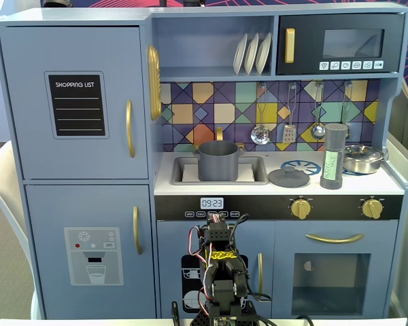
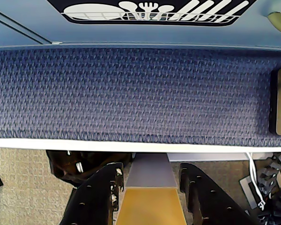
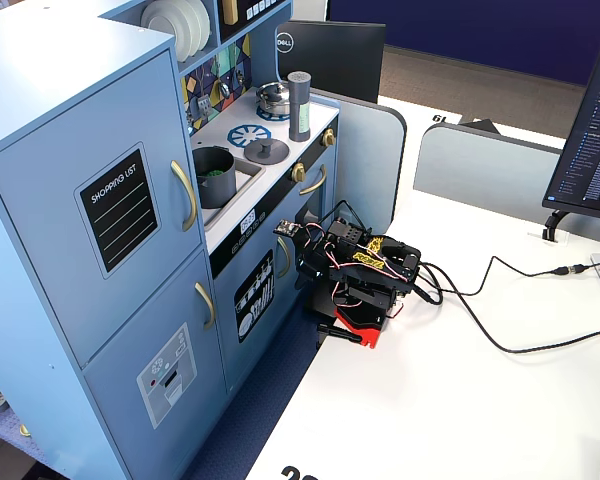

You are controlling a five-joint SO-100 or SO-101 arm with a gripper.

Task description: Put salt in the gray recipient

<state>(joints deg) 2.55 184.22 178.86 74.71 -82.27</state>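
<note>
A: How far along is this?

B: Nothing is done yet, as far as I can judge. The salt [image 1: 334,155] stands upright on the toy kitchen's counter [image 1: 394,182], between the flat gray lid [image 1: 289,176] and the shiny steel pan [image 1: 363,159]. The gray pot [image 1: 218,160] sits in the sink [image 1: 183,175], well to the left of the salt in that fixed view. So picking up, carrying and tipping are all left.

A: And the arm?

B: Folded low on the white tabletop [image 3: 460,400] in front of the kitchen. In the wrist view the end effector [image 2: 151,176] points down at the blue carpet [image 2: 131,93], its two fingers [image 2: 100,187] parted a moderate way, with nothing between them.

A: So where is the salt relative to it?

B: Well apart: up on the counter, above the arm and off to the right in a fixed view [image 3: 299,105]. The pot [image 3: 214,176] is nearer, though also higher. I'd guess the arm must rise and reach forward first.
</note>
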